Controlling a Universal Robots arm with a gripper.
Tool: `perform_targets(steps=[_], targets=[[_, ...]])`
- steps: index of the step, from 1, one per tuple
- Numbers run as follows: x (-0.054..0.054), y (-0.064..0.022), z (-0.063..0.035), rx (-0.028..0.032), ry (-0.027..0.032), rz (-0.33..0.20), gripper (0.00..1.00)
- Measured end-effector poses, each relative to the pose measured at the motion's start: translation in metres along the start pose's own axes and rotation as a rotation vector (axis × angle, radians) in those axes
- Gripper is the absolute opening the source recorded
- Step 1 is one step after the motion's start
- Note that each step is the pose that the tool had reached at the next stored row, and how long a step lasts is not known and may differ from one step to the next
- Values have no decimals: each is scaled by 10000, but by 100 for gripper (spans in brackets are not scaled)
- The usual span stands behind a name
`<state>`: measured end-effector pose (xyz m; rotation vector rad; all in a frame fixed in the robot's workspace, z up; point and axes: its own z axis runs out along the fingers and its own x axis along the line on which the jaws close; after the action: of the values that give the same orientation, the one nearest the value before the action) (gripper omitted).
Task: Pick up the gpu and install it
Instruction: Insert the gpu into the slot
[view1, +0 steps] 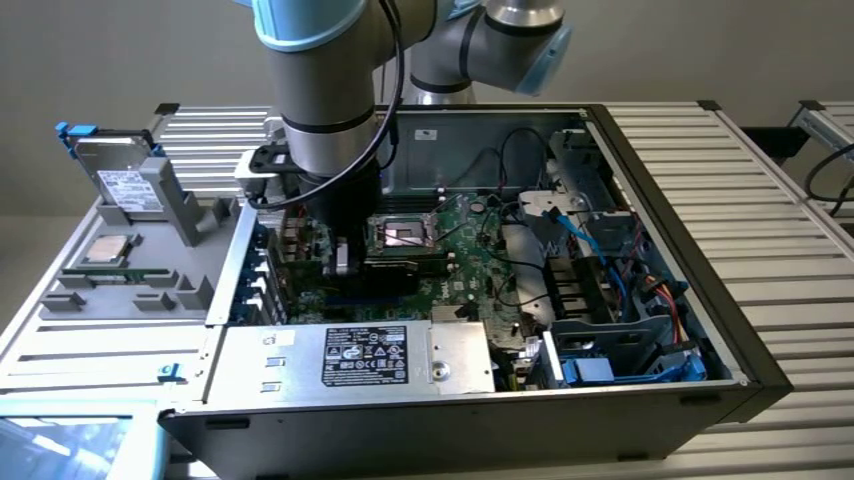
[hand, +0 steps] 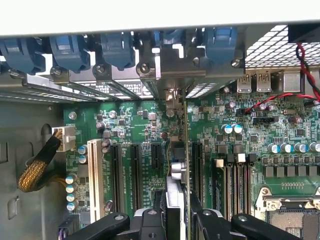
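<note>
Fingers (hand: 174, 220) gripping upright gpu (hand: 176, 150), over motherboard (hand: 280, 135)

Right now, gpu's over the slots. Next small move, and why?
Probably a short straight push down. The fingers grip the gpu edge-on and upright among the motherboard slots, its bracket up at the case's rear openings; whether it is fully seated, I cannot tell.

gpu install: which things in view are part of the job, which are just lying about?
In the job:
- thin green gpu card, edge-on, held in the tool over the black expansion slots
- open grey computer case

Lying about:
- silver box-shaped drive with white label
- small square silver processor chip on the grey tray
</note>
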<state>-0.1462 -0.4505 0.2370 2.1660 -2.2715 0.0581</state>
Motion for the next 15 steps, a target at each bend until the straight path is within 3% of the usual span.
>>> perform_targets(steps=[15], targets=[[19,-3,1,-2,1,-17,29]])
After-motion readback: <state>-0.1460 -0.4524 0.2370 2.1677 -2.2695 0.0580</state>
